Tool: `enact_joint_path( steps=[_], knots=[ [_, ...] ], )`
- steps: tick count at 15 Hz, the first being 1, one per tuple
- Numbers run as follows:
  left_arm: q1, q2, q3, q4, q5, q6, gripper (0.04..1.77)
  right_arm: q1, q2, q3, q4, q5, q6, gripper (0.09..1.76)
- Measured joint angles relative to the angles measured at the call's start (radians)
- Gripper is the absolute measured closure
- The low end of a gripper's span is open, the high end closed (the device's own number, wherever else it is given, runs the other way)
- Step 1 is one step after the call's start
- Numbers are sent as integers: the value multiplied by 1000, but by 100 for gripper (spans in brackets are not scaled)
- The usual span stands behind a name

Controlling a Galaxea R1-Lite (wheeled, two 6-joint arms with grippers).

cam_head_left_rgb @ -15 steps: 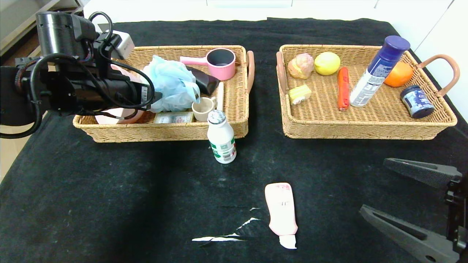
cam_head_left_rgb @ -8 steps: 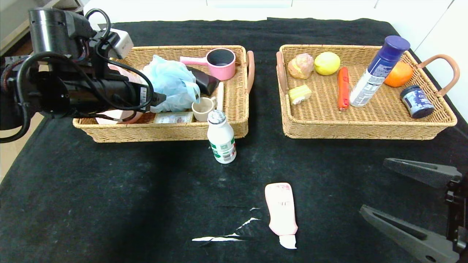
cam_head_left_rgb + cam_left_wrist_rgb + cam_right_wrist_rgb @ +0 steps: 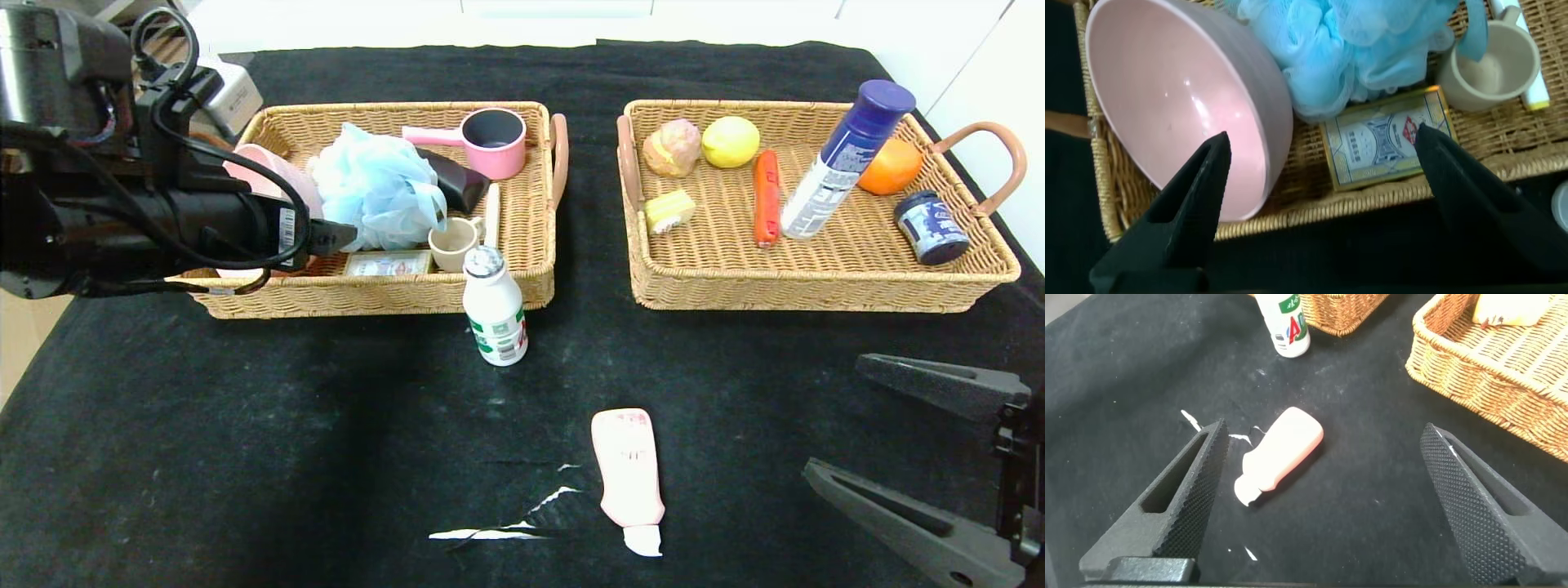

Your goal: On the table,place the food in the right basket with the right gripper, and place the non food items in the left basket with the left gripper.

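A white milk bottle (image 3: 495, 310) with a green label stands on the black cloth just in front of the left basket (image 3: 367, 300); it also shows in the right wrist view (image 3: 1286, 325). A pink tube (image 3: 627, 475) lies flat near the front, also in the right wrist view (image 3: 1280, 452). My left gripper (image 3: 1319, 159) is open and empty above the left basket's front rim, between a pink bowl (image 3: 1184, 98) and a card box (image 3: 1384, 137). My right gripper (image 3: 837, 416) is open and empty at the front right, to the right of the pink tube.
The left basket also holds a blue bath pouf (image 3: 380, 186), a pink pan (image 3: 490, 140) and a beige cup (image 3: 454, 242). The right basket (image 3: 816, 286) holds a lemon (image 3: 730, 140), an orange (image 3: 891, 167), a blue spray can (image 3: 845, 159) and a dark jar (image 3: 931, 226). White scuffs (image 3: 506, 527) mark the cloth.
My left arm has drawn back toward the left and front of the left basket, uncovering the pink bowl and pouf. The right arm and the loose items have not moved.
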Motion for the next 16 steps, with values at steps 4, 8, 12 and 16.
enact_joint_path(
  steps=[4, 8, 12, 16],
  knots=[
    [-18, -96, 105, -2, -2, -2, 14, 0, 3, 5, -5, 0, -1, 14],
    [-53, -177, 203, -9, -4, -7, 12, 0, 10, 8, -6, -1, -1, 14],
    [-174, -243, 300, -19, -4, -31, 11, 0, 13, 9, -8, -1, -1, 14],
    [-331, -262, 348, -36, -4, -75, 11, 0, 13, 9, -9, -1, -1, 14]
  ],
)
